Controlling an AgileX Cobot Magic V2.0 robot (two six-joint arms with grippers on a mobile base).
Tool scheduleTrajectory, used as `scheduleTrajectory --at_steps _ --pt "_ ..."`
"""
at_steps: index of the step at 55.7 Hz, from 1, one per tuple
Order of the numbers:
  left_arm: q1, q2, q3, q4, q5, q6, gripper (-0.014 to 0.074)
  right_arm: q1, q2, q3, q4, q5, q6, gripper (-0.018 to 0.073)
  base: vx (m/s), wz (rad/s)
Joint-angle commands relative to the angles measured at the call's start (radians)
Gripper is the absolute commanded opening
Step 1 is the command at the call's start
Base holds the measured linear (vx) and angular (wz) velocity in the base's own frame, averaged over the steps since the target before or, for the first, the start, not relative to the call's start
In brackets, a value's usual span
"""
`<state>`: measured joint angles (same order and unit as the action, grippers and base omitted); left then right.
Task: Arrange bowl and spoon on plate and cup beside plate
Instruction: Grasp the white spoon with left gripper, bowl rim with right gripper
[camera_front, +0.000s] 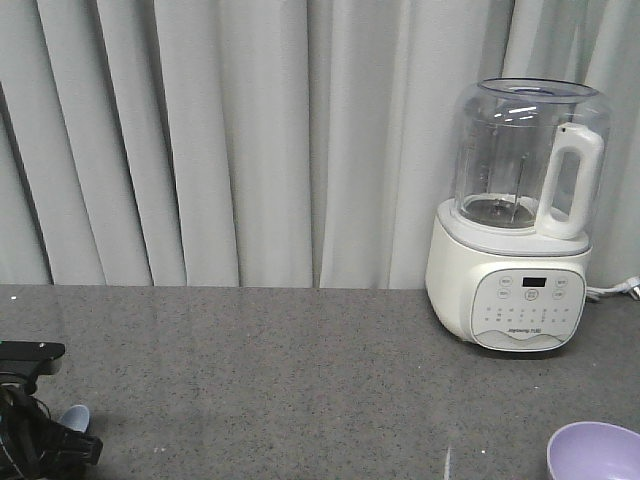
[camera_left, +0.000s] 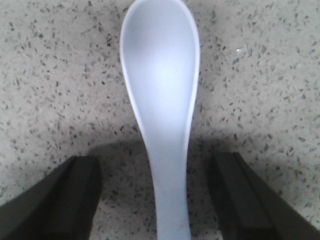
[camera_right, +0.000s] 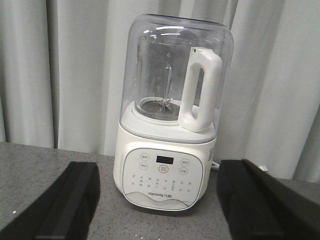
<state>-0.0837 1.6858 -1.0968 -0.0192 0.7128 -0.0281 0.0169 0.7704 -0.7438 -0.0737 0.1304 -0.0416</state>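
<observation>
I take the white blender with the clear jug as my landmark. It stands at the back right of the grey speckled countertop, in front of the pale grey curtain.

The short pale blue plastic spoon lies flat on the countertop far to the left of the blender and nearer to me. In the front view only its rounded tip shows, beside the dark bulk of the left arm. In the left wrist view its scoop faces up and points away from the camera, and its thick handle runs back between the jaws.

The left gripper is spread wide and straddles the handle. Speckled counter shows on both sides between the handle and each black finger, so nothing is clamped.

The small lavender-purple plastic bowl sits upright in front of the blender, toward me and slightly to its right, cut off by the frame edge.

The right gripper faces the blender's control panel from the front. Its two dark fingers stand wide apart and hold nothing.
</observation>
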Motion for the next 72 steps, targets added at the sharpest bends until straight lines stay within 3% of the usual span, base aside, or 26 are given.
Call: scheduleTrajectory --at_steps 1,6,12,13,30,37,44,50,56,72 --pt "-0.006 -0.030 -0.030 -0.010 -0.027 -0.006 0.0468 -0.003 0.003 -0.036 -0.004 -0.084 -0.009 0.0535 0.00 0.00" --pt "-0.015 -0.028 -0.030 -0.008 -0.018 0.003 0.0297 -0.003 0.003 -0.036 -0.004 -0.084 -0.009 0.0535 0.00 0.00" --pt "-0.023 -0.028 -0.030 -0.009 -0.009 0.045 0.0008 -0.003 0.003 -0.036 -0.004 -0.088 -0.009 0.0535 0.00 0.00" --pt "-0.025 -0.028 -0.030 -0.010 -0.009 0.053 -0.0009 -0.003 0.003 -0.036 -0.004 -0.089 -0.009 0.0535 0.00 0.00" --pt "-0.024 -0.158 -0.031 -0.083 -0.061 0.054 -0.0008 -0.003 0.000 -0.046 0.003 -0.034 0.021 0.0529 0.00 0.00" --pt "-0.024 -0.291 -0.030 -0.129 -0.075 0.085 -0.0008 -0.019 0.037 -0.118 -0.004 0.212 0.202 0.0514 0.00 0.00" --pt "-0.024 -0.428 -0.030 -0.168 -0.098 0.117 -0.0007 -0.115 0.165 -0.230 -0.063 0.495 0.346 0.0503 0.00 0.00" --pt "-0.024 -0.513 -0.030 -0.186 -0.090 0.132 -0.0006 -0.204 0.285 -0.295 -0.041 0.643 0.313 0.0503 0.00 0.00" --pt "-0.041 -0.564 -0.030 -0.182 -0.075 0.132 -0.0006 -0.257 0.378 -0.299 0.024 0.671 0.239 0.0503 0.00 0.00" --pt "-0.097 -0.586 -0.030 -0.182 -0.069 0.149 -0.0006 -0.262 0.561 -0.299 0.048 0.671 0.200 0.0497 0.00 0.00"
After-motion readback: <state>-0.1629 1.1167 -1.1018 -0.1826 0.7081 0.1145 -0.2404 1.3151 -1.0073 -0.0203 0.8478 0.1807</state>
